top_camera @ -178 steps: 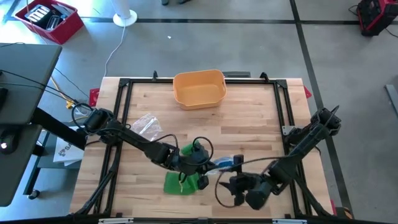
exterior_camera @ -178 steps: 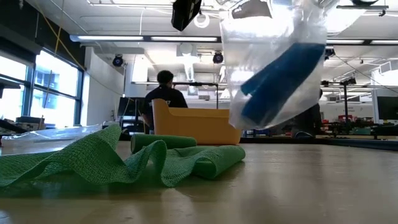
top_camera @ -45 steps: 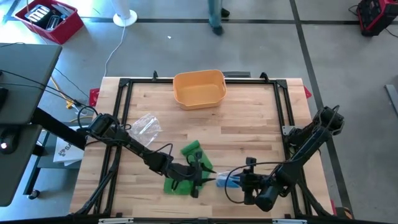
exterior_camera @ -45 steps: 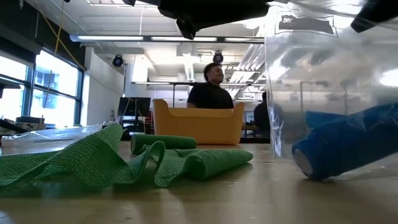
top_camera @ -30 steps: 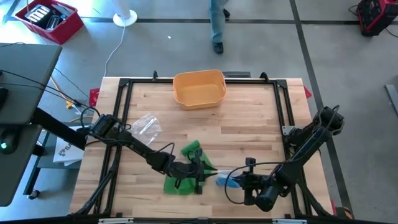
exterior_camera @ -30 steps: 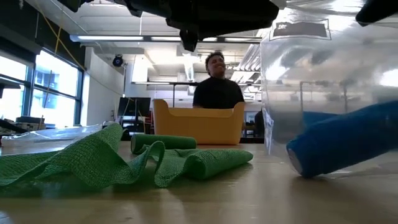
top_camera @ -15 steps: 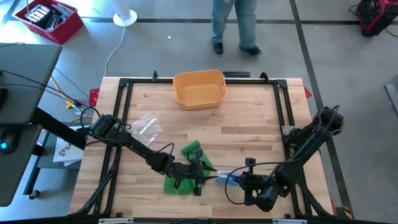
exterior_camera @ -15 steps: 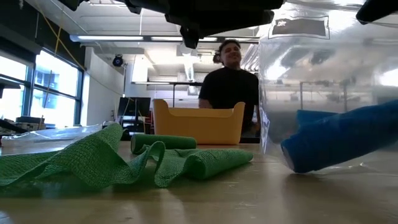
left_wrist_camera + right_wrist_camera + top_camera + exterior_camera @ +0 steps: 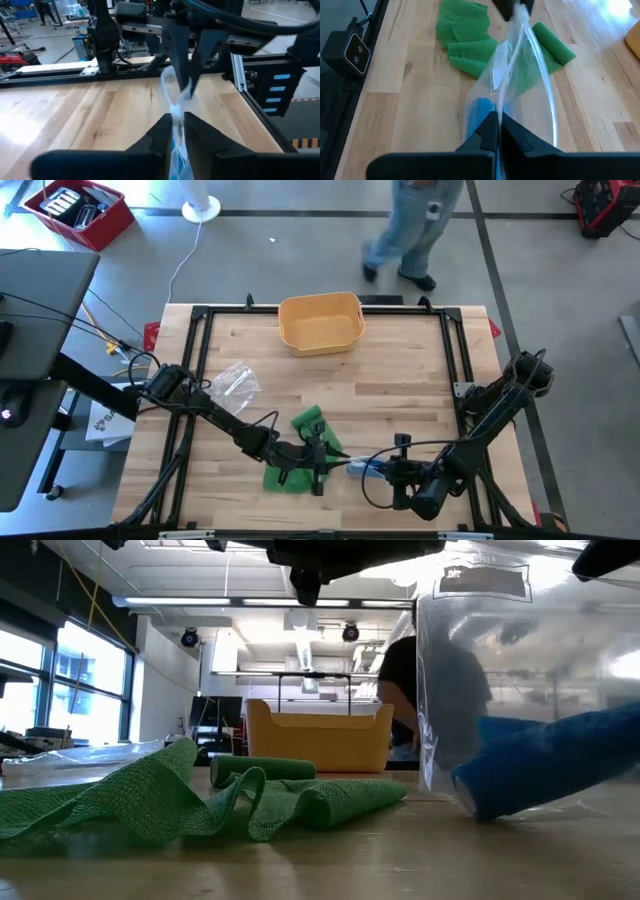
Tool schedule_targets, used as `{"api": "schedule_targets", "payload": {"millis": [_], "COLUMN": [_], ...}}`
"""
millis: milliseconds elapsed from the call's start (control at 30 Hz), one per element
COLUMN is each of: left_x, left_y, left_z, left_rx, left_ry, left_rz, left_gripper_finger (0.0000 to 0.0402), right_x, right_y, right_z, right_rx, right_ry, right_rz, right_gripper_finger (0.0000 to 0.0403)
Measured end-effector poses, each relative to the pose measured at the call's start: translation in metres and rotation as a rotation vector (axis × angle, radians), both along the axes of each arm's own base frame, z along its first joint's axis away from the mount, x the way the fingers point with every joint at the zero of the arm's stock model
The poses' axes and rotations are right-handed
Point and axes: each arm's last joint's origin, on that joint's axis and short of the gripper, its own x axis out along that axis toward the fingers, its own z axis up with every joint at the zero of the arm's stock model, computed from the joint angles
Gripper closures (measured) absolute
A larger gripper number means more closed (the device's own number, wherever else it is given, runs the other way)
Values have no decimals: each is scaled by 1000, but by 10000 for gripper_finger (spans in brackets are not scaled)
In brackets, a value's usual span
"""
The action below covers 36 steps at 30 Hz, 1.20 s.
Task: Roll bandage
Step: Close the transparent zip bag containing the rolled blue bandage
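A clear plastic bag (image 9: 500,670) with a blue bandage roll (image 9: 560,765) inside is held up between my two grippers near the table's front edge. My left gripper (image 9: 327,467) is shut on the bag's left end. My right gripper (image 9: 383,471) is shut on its right end. The roll lies tilted in the bag's bottom, its lower end down at the tabletop. A green bandage (image 9: 170,800) lies partly unrolled and rumpled on the wood just left of the bag, its rolled end (image 9: 308,421) toward the far side. My left gripper pinches the bag's upper edge (image 9: 176,107) between its two fingers, coming nearly level from the table's left. The plastic runs on from there to the other gripper. My right gripper pinches the same edge at its opposite end (image 9: 504,105), slanting down from the table's right. The bag hangs below it with the blue roll (image 9: 479,112) inside.
A yellow bin (image 9: 320,322) stands at the far middle of the table. An empty clear bag (image 9: 235,381) lies at the left. A black frame rail (image 9: 455,340) edges the tabletop. A person (image 9: 415,230) walks on the floor beyond the far edge.
Both grippers have moved lower, with the bag between them. Behind the table's far edge a person has walked toward the right.
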Motion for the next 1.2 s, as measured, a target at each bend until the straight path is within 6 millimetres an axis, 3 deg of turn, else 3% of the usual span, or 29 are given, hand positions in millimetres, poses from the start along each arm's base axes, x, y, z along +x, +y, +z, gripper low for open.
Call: {"api": "schedule_targets", "payload": {"millis": [133,267,600,733,900,1200], "left_x": [1,1,4,0,-13,-3], "left_y": [1,0,3,2,-5,4], "left_z": [2,3,3,3,15,8], "left_rx": [-4,-13,-17,32,93,47], "left_ry": [-21,-29,-27,8,60,44], "left_rz": [1,-30,-95,-77,-39,-50], "left_gripper_finger": [394,383,289,270,276,323], "right_x": [0,1,1,1,1,1], "right_y": [0,1,1,1,1,1], "right_z": [0,0,1,1,1,1], "right_rx": [1,5,7,10,4,-5], "right_ry": [-1,-6,-9,-10,-7,-9], "right_rz": [0,4,5,2,5,17], "right_gripper_finger": [403,403,403,403,403,403]}}
